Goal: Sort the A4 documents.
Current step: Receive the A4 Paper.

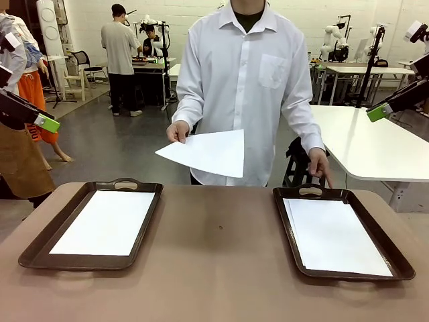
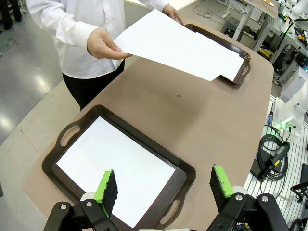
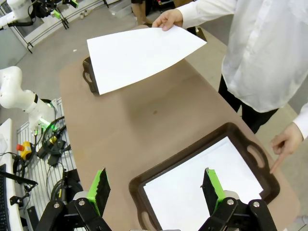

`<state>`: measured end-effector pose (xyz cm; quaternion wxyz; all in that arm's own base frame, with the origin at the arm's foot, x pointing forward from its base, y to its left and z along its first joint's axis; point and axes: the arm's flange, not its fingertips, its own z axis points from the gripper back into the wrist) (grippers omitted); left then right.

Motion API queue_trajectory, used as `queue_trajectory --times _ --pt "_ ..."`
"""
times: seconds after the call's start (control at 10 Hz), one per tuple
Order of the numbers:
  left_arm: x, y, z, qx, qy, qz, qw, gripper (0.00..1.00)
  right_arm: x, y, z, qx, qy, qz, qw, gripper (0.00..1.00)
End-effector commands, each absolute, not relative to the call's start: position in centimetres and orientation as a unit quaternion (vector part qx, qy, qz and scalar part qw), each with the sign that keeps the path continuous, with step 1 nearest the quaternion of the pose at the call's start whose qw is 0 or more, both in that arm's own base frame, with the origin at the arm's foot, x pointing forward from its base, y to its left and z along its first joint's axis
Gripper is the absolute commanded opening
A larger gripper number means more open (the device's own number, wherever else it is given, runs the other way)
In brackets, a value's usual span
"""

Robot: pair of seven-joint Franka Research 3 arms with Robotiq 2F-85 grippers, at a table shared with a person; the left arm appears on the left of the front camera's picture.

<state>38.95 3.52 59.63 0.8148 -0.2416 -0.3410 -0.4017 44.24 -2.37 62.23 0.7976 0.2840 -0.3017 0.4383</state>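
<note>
A person across the table holds one white A4 document [image 1: 208, 153] in a hand [image 1: 177, 131] above the table's far edge; the sheet [image 2: 178, 43] hangs level in the air. Another white document [image 1: 107, 221] lies in the left dark tray [image 1: 57, 223]. A further document [image 1: 335, 235] lies in the right dark tray [image 1: 395, 258]. My left gripper [image 1: 47, 123] is raised at the left, open over the left tray's sheet [image 2: 113, 163]. My right gripper [image 1: 377, 113] is raised at the right, open above the right tray's sheet [image 3: 202, 187]. Both grippers hold nothing.
The person's other hand [image 3: 284, 144] rests a finger at the far handle of the right tray [image 3: 183, 155]. The brown tabletop [image 1: 218, 255] lies bare between the trays. A white table [image 1: 375, 144] stands behind on the right.
</note>
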Motion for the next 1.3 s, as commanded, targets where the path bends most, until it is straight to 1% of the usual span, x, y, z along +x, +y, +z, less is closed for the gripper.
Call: queue_trajectory --times 0.0,0.2,0.3,0.5,0.7,0.9,1.1,1.2 --pt "38.9 3.4 59.7 -0.240 -0.341 -0.402 0.815 1.00 44.3 -2.4 62.3 0.284 -0.302 0.439 0.797 1.00" --pt "38.9 3.4 59.7 -0.240 -0.341 -0.402 0.815 1.00 44.2 -2.4 62.2 0.284 -0.302 0.438 0.798 1.00" --pt "38.9 3.4 59.7 -0.240 -0.341 -0.402 0.815 1.00 44.9 -2.6 61.5 0.300 -0.293 0.413 0.808 1.00" --pt "38.9 3.4 59.7 -0.240 -0.341 -0.402 0.815 1.00 47.3 -1.0 58.3 0.323 -0.254 0.358 0.839 1.00" --pt "38.9 3.4 59.7 -0.240 -0.341 -0.402 0.815 1.00 49.0 1.5 55.4 0.348 -0.215 0.325 0.853 1.00" --pt "38.9 3.4 59.7 -0.240 -0.341 -0.402 0.815 1.00 50.5 4.5 52.3 0.387 -0.172 0.295 0.857 1.00" --pt "38.9 3.4 59.7 -0.240 -0.341 -0.402 0.815 1.00 52.2 6.8 50.4 0.453 -0.151 0.246 0.843 1.00" --pt "38.9 3.4 59.7 -0.240 -0.341 -0.402 0.815 1.00 52.6 8.1 49.8 0.449 -0.145 0.240 0.849 1.00"
